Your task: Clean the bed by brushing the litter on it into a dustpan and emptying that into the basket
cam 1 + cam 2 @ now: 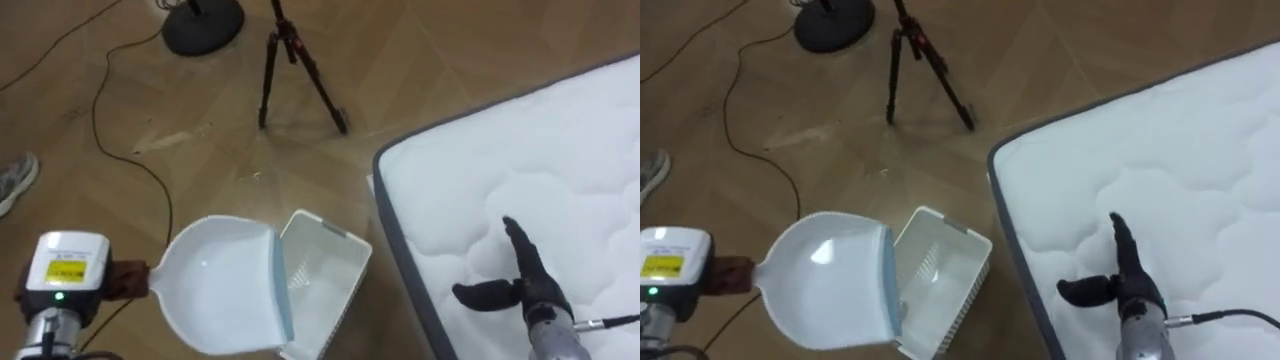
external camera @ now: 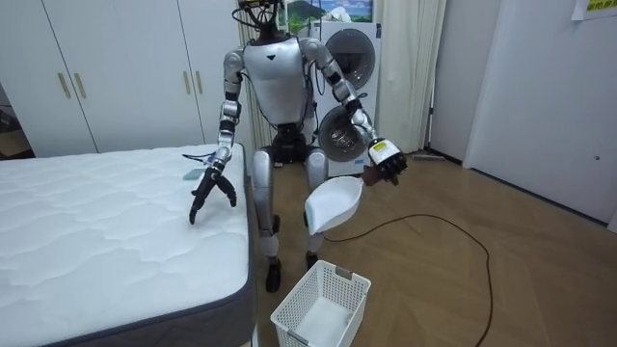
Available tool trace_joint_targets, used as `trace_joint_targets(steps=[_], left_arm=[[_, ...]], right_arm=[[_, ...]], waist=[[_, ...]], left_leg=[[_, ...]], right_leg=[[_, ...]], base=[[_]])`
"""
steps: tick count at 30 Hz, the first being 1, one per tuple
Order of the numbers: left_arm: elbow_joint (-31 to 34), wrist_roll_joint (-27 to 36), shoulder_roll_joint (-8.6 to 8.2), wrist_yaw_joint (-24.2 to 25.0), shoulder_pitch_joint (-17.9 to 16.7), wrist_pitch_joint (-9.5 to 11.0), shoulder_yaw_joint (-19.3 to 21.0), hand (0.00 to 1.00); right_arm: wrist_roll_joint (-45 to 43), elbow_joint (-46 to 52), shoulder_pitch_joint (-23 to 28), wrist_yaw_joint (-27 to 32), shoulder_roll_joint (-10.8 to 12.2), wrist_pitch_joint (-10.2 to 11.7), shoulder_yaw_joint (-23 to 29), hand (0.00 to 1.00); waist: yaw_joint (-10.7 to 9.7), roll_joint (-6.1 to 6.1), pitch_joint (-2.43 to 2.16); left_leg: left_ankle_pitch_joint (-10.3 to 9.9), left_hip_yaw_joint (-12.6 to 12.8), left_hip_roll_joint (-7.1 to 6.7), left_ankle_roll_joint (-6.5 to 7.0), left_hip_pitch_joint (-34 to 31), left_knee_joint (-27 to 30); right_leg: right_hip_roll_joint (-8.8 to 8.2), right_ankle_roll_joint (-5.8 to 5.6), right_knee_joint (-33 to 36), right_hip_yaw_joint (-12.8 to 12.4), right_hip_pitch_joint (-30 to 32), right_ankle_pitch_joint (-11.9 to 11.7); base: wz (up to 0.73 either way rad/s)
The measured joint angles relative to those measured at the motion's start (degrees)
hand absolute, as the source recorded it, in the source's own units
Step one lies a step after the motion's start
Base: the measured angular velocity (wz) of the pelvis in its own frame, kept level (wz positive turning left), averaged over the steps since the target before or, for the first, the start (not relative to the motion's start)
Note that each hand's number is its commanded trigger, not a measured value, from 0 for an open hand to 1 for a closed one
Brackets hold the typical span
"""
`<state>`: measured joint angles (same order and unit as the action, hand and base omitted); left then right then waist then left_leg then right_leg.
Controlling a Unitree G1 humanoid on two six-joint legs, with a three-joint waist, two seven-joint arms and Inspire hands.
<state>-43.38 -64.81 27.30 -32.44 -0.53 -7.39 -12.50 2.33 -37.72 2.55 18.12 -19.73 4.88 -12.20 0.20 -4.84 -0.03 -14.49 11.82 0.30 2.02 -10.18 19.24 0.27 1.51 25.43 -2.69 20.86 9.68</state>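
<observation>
You have the robot standing on the wooden floor beside the bed [image 1: 560, 150], close to its corner. Its left hand [image 1: 125, 280] has its fingers curled round the handle of a white dustpan [image 1: 215, 285], so the pan's bowl lies out beyond the fingers, toward the bed. The pan hangs in the air, and from the head its blue-edged lip overlaps the rim of a white basket [image 1: 325, 265]. The room view shows the pan well above that basket. The basket stands on the floor just beside the bed's corner.

Your right hand [image 1: 525, 285] is over the white quilted top near the bed's edge. Its fingers [image 1: 515, 240] are straight and spread, thumb out to the side, holding nothing. You cannot tell whether the fingertips touch the quilting.

A tripod [image 1: 295, 65] and a cable [image 1: 120, 140] are farther off on the floor.
</observation>
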Motion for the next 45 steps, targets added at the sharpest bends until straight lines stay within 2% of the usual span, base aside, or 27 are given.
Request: trace_joint_targets(steps=[1, 3, 5, 7, 9, 11, 12, 13, 14, 15, 16, 17, 18, 19, 20, 21, 22, 23, 25, 27, 32, 35, 38, 41, 43, 45], left_arm=[[1.1, 1.0, -0.22, 0.5, 0.0, 0.4, 0.0, 1.00], [4.9, 4.8, -1.79, 1.7, -0.1, 1.7, 0.7, 1.00], [7.8, 6.8, -2.18, 2.1, -0.9, 2.7, 1.1, 1.00], [11.6, 7.7, -2.25, 2.1, -2.9, 3.0, 2.1, 1.00], [13.6, 10.7, -2.46, 2.1, -4.4, 4.0, 3.8, 1.00], [13.6, 13.5, -3.03, 2.1, -4.5, 4.0, 4.6, 1.00], [13.6, 15.0, -3.47, 2.4, -4.5, 4.1, 5.0, 1.00], [13.6, 15.3, -3.76, 2.8, -4.5, 4.3, 5.4, 1.00], [13.6, 15.7, -3.84, 3.3, -4.6, 4.8, 6.1, 1.00], [13.7, 16.0, -3.71, 3.9, -4.6, 5.2, 6.9, 1.00], [13.7, 16.1, -3.90, 4.2, -4.4, 5.3, 7.1, 1.00], [14.3, 16.1, -4.68, 4.6, -4.3, 5.2, 7.0, 1.00], [14.9, 16.8, -5.37, 5.0, -4.6, 5.2, 7.0, 1.00], [15.1, 17.0, -5.62, 5.3, -4.5, 5.1, 7.0, 1.00], [15.2, 18.3, -5.84, 5.6, -4.3, 4.8, 7.1, 1.00], [15.2, 19.5, -5.85, 5.8, -4.0, 4.8, 7.2, 1.00], [15.1, 19.9, -5.87, 5.8, -4.0, 4.8, 7.5, 1.00], [14.9, 20.3, -6.19, 6.2, -4.2, 4.8, 7.9, 1.00], [14.7, 20.6, -6.37, 7.0, -4.2, 4.8, 7.8, 1.00], [14.6, 22.7, -6.94, 8.7, -4.2, 4.9, 7.8, 1.00], [14.7, 26.0, -7.63, 10.7, -4.6, 4.9, 7.8, 1.00], [14.7, 26.0, -8.74, 10.8, -5.7, 4.9, 7.8, 1.00], [14.7, 26.1, -9.59, 12.3, -6.9, 4.9, 7.7, 1.00], [14.7, 27.3, -10.31, 14.1, -8.0, 4.9, 7.6, 1.00], [14.7, 29.0, -10.54, 15.2, -8.8, 4.9, 7.0, 1.00], [14.7, 29.3, -11.19, 15.6, -9.3, 4.9, 7.0, 1.00]], right_arm=[[0.0, 0.0, 0.1, -0.1, 0.0, 0.0, 0.1, 0.00], [0.0, 0.3, 0.2, -0.6, -0.1, 0.0, 0.6, 0.00], [-0.1, 0.6, 1.0, -1.4, 0.1, -0.1, 0.7, 0.00], [-0.6, 2.7, 2.3, -2.3, 0.2, -0.8, 1.3, 0.00], [-1.1, 4.6, 2.6, -2.6, 0.7, -1.3, 2.3, 0.00], [-0.8, 5.4, 2.5, -2.8, 1.4, -1.5, 2.1, 0.00], [-0.9, 6.1, 2.4, -3.2, 1.6, -1.9, 1.9, 0.00], [-0.9, 6.2, 2.3, -3.6, 1.7, -2.0, 1.9, 0.00], [-1.0, 6.7, 2.0, -4.5, 1.9, -2.4, 1.9, 0.00], [-1.0, 7.1, 1.8, -4.5, 2.5, -2.7, 2.1, 0.00], [-0.7, 7.2, 2.0, -4.2, 2.8, -3.1, 2.2, 0.00], [0.3, 7.0, 2.2, -3.7, 2.7, -3.6, 2.2, 0.00], [1.0, 7.0, 2.1, -3.0, 2.7, -3.6, 2.2, 0.00], [1.0, 7.0, 2.1, -2.8, 2.7, -3.6, 2.1, 0.00], [1.2, 7.0, 1.5, -2.5, 2.7, -3.5, 1.8, 0.00], [1.2, 7.0, 0.8, -2.3, 2.7, -3.4, 1.2, 0.00], [1.2, 7.0, 0.3, -2.2, 2.7, -3.4, 0.9, 0.00], [1.3, 7.0, -0.3, -2.2, 2.6, -3.3, 0.0, 0.00], [1.4, 7.0, -0.8, -2.3, 2.7, -3.2, -0.5, 0.00], [1.4, 7.0, -0.8, -3.5, 2.6, -3.2, -0.5, 0.00], [1.9, 7.2, -0.8, -5.7, 2.5, -2.8, 0.3, 0.00], [1.8, 7.4, -0.8, -6.5, 2.4, -2.6, 0.6, 0.00], [1.6, 7.8, -0.6, -6.8, 2.5, -1.8, 0.8, 0.00], [0.7, 11.6, 1.6, -7.4, 2.6, -1.1, 1.9, 0.00], [0.5, 12.4, 2.1, -7.5, 2.6, -0.7, 2.2, 0.00], [-0.9, 12.4, 2.1, -8.8, 3.1, -0.7, 2.3, 0.00]], waist=[[-0.1, 0.23, 0.08], [-0.1, 0.45, 0.23], [-0.3, 0.44, 0.31], [0.0, 0.86, 0.52], [0.2, 1.32, 0.80], [0.6, 1.85, 0.74], [1.3, 2.07, 0.69], [1.6, 2.09, 0.66], [2.1, 2.03, 0.62], [3.0, 1.83, 0.66], [3.0, 2.02, 0.61], [3.3, 2.15, 0.63], [4.3, 2.53, 0.48], [4.7, 2.91, 0.38], [5.0, 3.51, 0.43], [5.1, 4.22, 0.54], [5.2, 4.50, 0.70], [5.5, 4.62, 0.73], [6.3, 4.71, 0.73], [4.8, 4.13, 0.61], [1.7, 4.26, 0.52], [1.3, 4.16, 0.33], [0.7, 4.02, 0.18], [0.2, 3.62, -0.04], [0.0, 3.23, -0.01], [0.1, 2.85, 0.03]], left_leg=[[0.0, 0.2, -0.03, 0.06, 0.0, 0.0], [-0.6, 1.5, -0.03, 0.60, 0.6, 0.1], [-1.2, 2.8, 0.30, 0.59, 2.4, -0.2], [-1.6, 5.0, 0.43, 0.81, 4.5, -1.1], [-1.9, 8.3, 0.52, 1.21, 6.1, -1.9], [-2.0, 9.4, 0.53, 1.36, 6.7, -1.9], [-2.0, 10.1, 0.62, 1.44, 6.9, -1.8], [-2.0, 10.6, 0.82, 1.47, 6.9, -1.7], [-2.0, 12.3, 1.64, 1.60, 6.9, -2.0], [-2.2, 17.0, 3.46, 2.23, 6.9, -3.0], [-2.2, 18.4, 3.69, 2.23, 7.2, -3.2], [-2.2, 21.1, 3.71, 2.24, 8.4, -4.0], [-2.3, 23.6, 3.42, 2.27, 9.6, -4.3], [-2.3, 24.6, 3.13, 2.27, 10.0, -4.4], [-2.3, 25.9, 2.83, 2.35, 10.3, -3.7], [-2.3, 27.0, 2.66, 2.34, 10.3, -3.5], [-2.3, 27.3, 2.65, 2.34, 10.3, -3.4], [-2.2, 26.4, 2.72, 2.13, 10.2, -3.3], [-2.2, 23.0, 2.95, 2.10, 9.5, -2.1], [-1.9, 18.2, 3.28, 1.60, 9.1, -1.8], [-1.1, 19.2, 4.51, 0.58, 8.8, -2.8], [-0.8, 20.7, 5.06, 0.13, 9.3, -2.6], [-0.6, 20.8, 5.58, -0.20, 10.3, -2.5], [-0.5, 20.5, 5.93, -0.50, 11.3, -2.6], [-0.4, 17.0, 5.69, -0.67, 12.1, -2.6], [-0.2, 9.8, 4.71, -1.19, 13.5, -4.0]], right_leg=[[0.04, -0.12, 0.0, -0.2, 0.0, -0.1], [0.48, -0.65, -0.2, -1.7, -0.1, -0.5], [1.08, -0.79, -1.3, -2.3, -1.2, -1.0], [1.19, -0.66, -1.5, -1.7, -1.8, -1.4], [1.64, -0.56, -2.0, -1.8, -1.7, -2.5], [1.87, -0.19, -3.1, -0.8, -1.8, -4.0], [1.90, 0.45, -4.8, 1.4, -1.9, -6.0], [2.12, 0.69, -6.2, 2.1, -2.2, -7.4], [2.97, 1.31, -11.1, 3.5, -3.5, -11.0], [2.32, 1.90, -10.7, 9.6, -4.2, -10.5], [1.06, 2.00, -7.1, 13.7, -4.4, -7.5], [-2.38, 1.20, 0.4, 18.8, -6.2, -1.5], [-6.17, -0.77, 5.7, 20.3, -8.7, 2.1], [-7.98, -1.90, 7.0, 20.6, -10.0, 3.0], [-10.92, -3.52, 6.5, 20.7, -12.8, 4.0], [-12.36, -4.42, 4.0, 20.8, -14.4, 4.2], [-12.23, -4.71, 2.9, 21.0, -14.4, 4.3], [-11.95, -4.83, 0.5, 22.4, -14.8, 4.3], [-11.08, -4.95, -2.6, 22.9, -15.4, 4.3], [-9.54, -4.91, -5.7, 23.1, -16.8, 2.8], [-7.35, -3.73, -7.5, 21.0, -16.3, 1.0], [-6.46, -3.17, -8.0, 19.8, -15.9, 0.5], [-5.61, -2.75, -8.9, 18.4, -16.5, 0.3], [-4.80, -2.44, -9.8, 16.6, -17.1, 0.0], [-4.20, -2.17, -9.9, 14.8, -17.5, -0.1], [-3.18, -1.78, -9.9, 11.6, -17.5, -0.4]], base=[[-0.26], [-0.34], [-0.52], [-0.75], [-1.04], [-1.10], [-1.06], [-1.38], [-1.36], [-1.21], [-0.91], [-0.77], [-0.86], [-0.90], [-0.76], [-0.71], [-0.76], [-0.94], [-0.91], [-0.37], [-0.24], [-0.28], [-0.25], [-0.30], [-0.55], [-0.73]])
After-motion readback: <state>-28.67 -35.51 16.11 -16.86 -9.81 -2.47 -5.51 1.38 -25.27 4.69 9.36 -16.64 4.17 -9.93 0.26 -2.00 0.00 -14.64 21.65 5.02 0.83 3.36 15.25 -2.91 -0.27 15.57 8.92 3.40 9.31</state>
